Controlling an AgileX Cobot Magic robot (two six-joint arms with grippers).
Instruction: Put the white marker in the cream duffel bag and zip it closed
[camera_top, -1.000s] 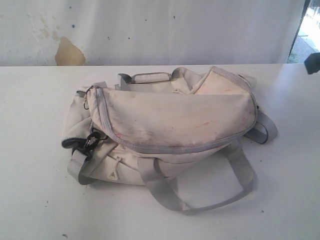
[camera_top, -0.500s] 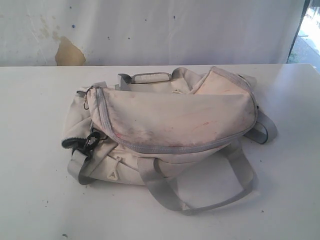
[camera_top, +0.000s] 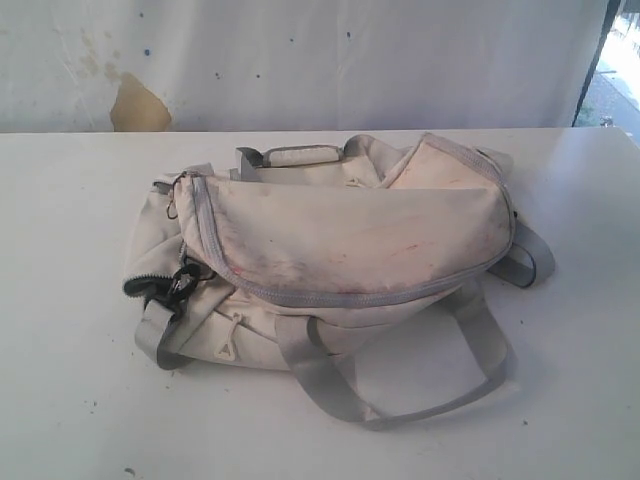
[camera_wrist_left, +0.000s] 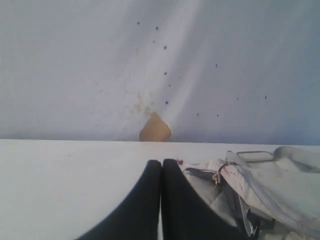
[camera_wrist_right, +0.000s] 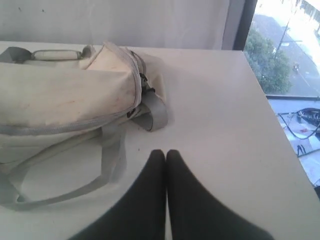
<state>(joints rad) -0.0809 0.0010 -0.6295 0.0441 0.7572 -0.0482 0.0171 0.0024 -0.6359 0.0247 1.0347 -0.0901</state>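
Gone from the far right edge of the outside view is the dark bit of our right arm that was poking in a second ago. Nothing on the table has moved.

We are keeping both arms pulled back, well apart from the cream duffel bag (camera_top: 350, 250), which is lying on its side in the middle of the white table (camera_top: 70, 400). We think we are staying back so the bag is sitting free with nothing pressing on it.

Our left claw (camera_wrist_left: 161, 162) is pressed together, pinching nothing, and pointing past the bag's end where the zip ring (camera_wrist_left: 220, 172) is hanging. Our right claw (camera_wrist_right: 166, 152) is pressed together too, also pinching nothing, hanging over bare table near the other end.

We are not seeing the white marker anywhere – not on the table, not in a claw. It may be inside the bag, but we cannot tell. The grey zip (camera_top: 330, 297) along the front flap is looking shut, so we are guessing the job is done or nearly done.

Now we are counting. One bag. Two grey handles – one (camera_top: 325, 385) lying flat in front, one (camera_top: 300, 154) sticking up behind. One black clip (camera_top: 180, 284) showing. Two claws. No markers showing.
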